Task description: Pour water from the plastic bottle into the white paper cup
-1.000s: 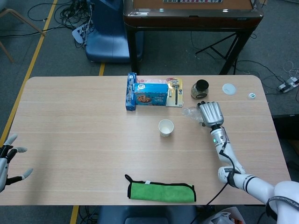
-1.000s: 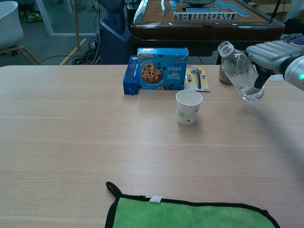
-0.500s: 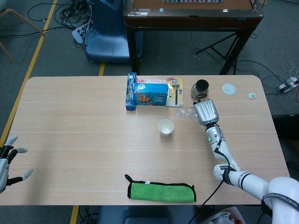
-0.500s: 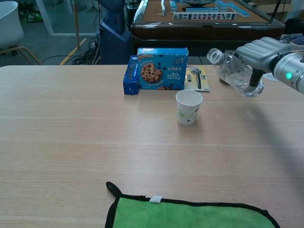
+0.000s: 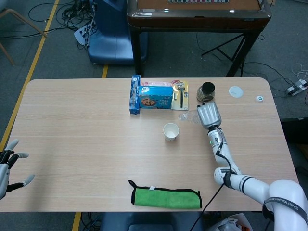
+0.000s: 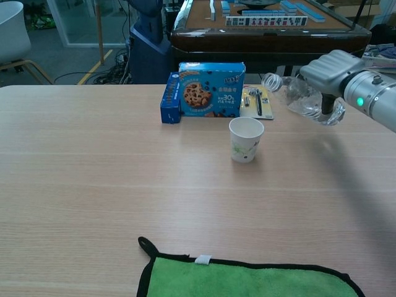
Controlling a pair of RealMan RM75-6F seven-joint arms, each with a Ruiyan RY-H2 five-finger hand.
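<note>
Bottle mouth and cup rim are the pair that matters. The plastic bottle [image 6: 301, 94] is held above the table [image 6: 93, 173] in the right hand [image 6: 331, 68], tipped so far over that its long axis lies close to level, neck pointing toward the robot's left and base tucked under the hand. Its open mouth sits to the right of the white paper cup [image 6: 245, 139] and higher than the rim; in the chest view it is off to the side of the cup's opening, not over it. From the head view the bottle [image 5: 188, 116] is likewise beside the cup [image 5: 170, 131], a little farther from the robot and to its right, with a gap of bare table between them. So the pour, as I judge it, needs the mouth carried leftward and slightly nearer the robot until it stands over the opening; at this tilt, water may reach the neck first and fall short of the cup.

The right hand [image 5: 209, 114] wraps the bottle's body, fingers curled round it, a firm hold as far as can be seen. The cup stands upright on the table, in front of the blue cookie box [image 6: 211, 90], apart from it.

The left hand [image 5: 9, 166] is far off at the table's near left edge, fingers spread, holding nothing.
</note>
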